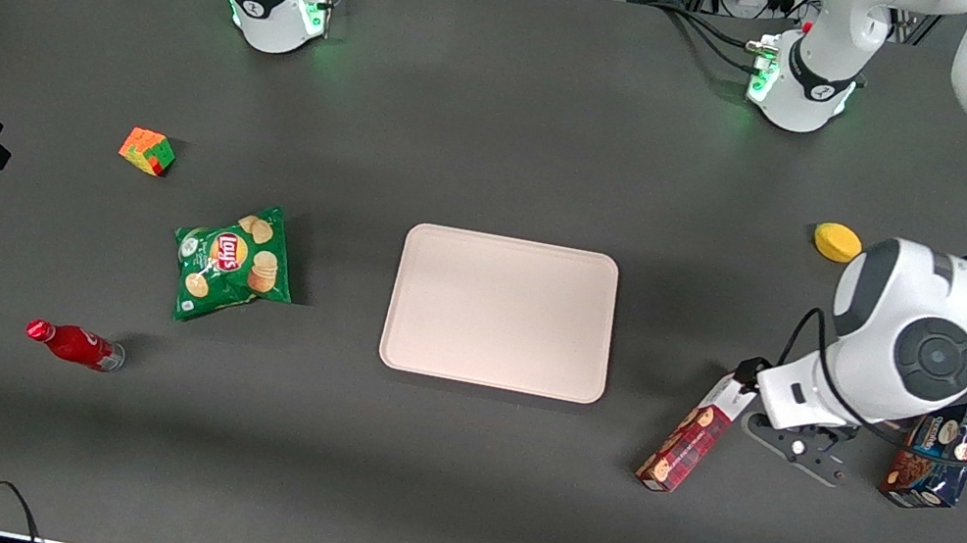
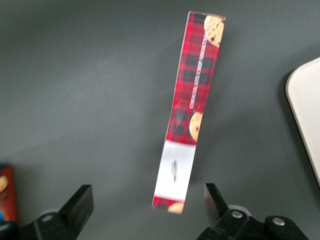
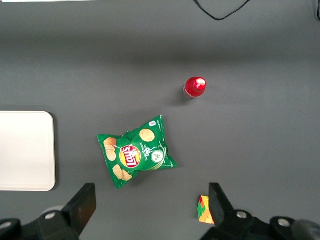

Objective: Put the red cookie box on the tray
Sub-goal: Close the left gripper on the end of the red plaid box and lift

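Red cookie box point(image 2: 189, 107) flat on table, white end toward gripper point(image 2: 148, 206), jaws spread.

Red cookie box point(image 2: 192, 107) lying on dark table surface point(image 2: 90, 90), long axis slightly tilted, white panel showing at end nearer gripper. Gripper point(image 2: 149, 207) hovering above box's white end, fingers point(image 2: 80, 202) standing spread wide, box end lying between them, not touching either. Tray point(image 2: 305, 105) rim corner showing, apart from box. Edge of another carton point(image 2: 6, 192) showing beside one finger.
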